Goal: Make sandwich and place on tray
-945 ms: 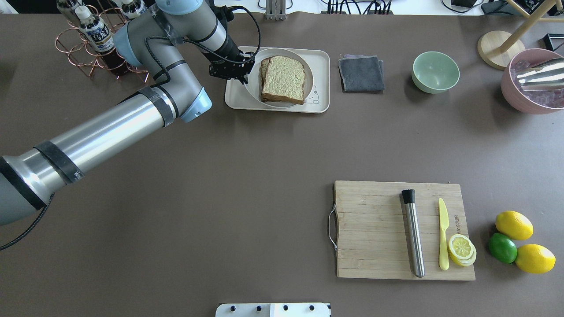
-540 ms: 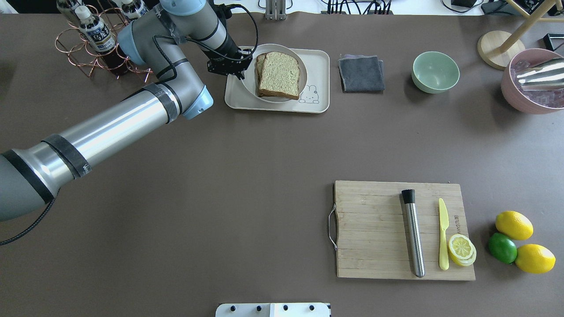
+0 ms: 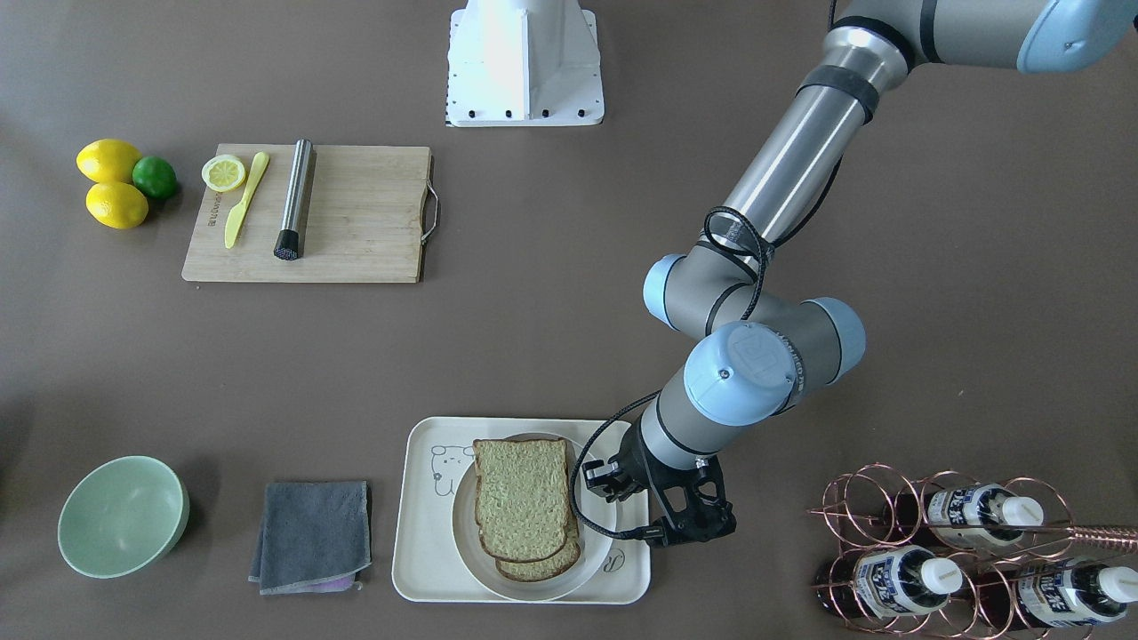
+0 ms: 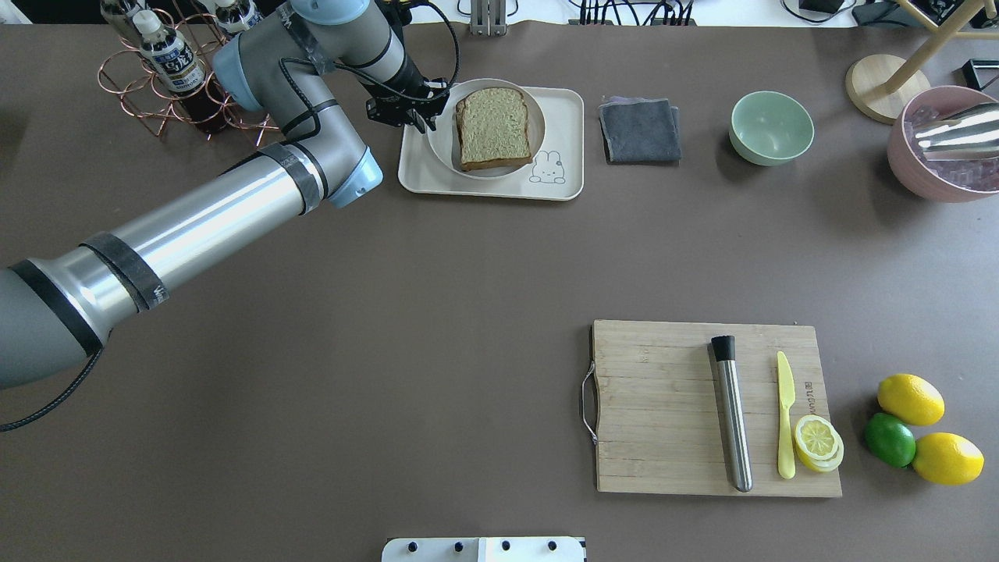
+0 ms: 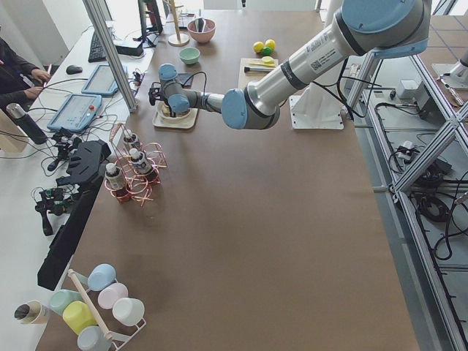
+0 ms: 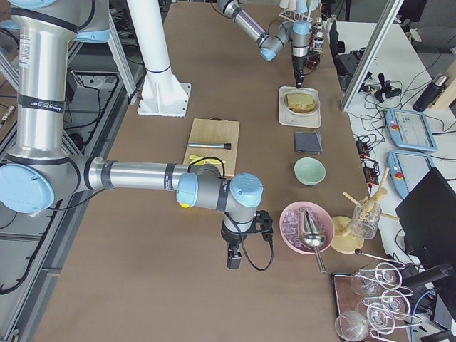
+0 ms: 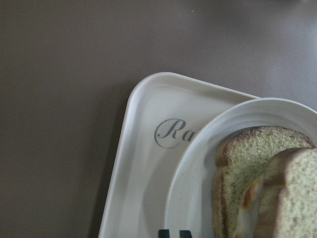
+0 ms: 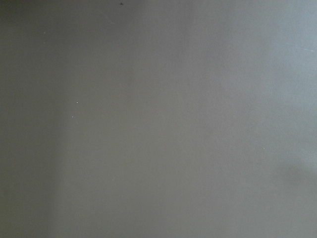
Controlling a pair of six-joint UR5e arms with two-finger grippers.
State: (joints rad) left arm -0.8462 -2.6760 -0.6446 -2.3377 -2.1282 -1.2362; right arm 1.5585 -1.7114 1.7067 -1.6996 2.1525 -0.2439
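- Two bread slices lie stacked as the sandwich (image 3: 522, 500) in the front-facing view. It rests on a round white plate (image 3: 462, 533), and the plate stands inside the tray (image 3: 416, 569). The lower slice peeks out a little. The left gripper (image 3: 609, 484) is at the tray's short end with the script, close to the plate's rim.
- From overhead, plate and sandwich sit fully within the tray's rim, with the gripper at that same end. I judge the making and the placing as practically done. What is left is to have the gripper fully open and to draw the arm away.
- From the left side, everything on the tray is too small to add anything.
- From the right side, the right gripper (image 6: 234, 260) hangs well apart from the tray. Whether it is open I cannot tell.
- At the left wrist, two dark fingertips (image 7: 163, 233) stand close together at the plate's rim. Whether they pinch it I cannot tell. Between the slices something pale with an orange tint shows.
- At the right wrist, only the table (image 8: 158, 119) shows.
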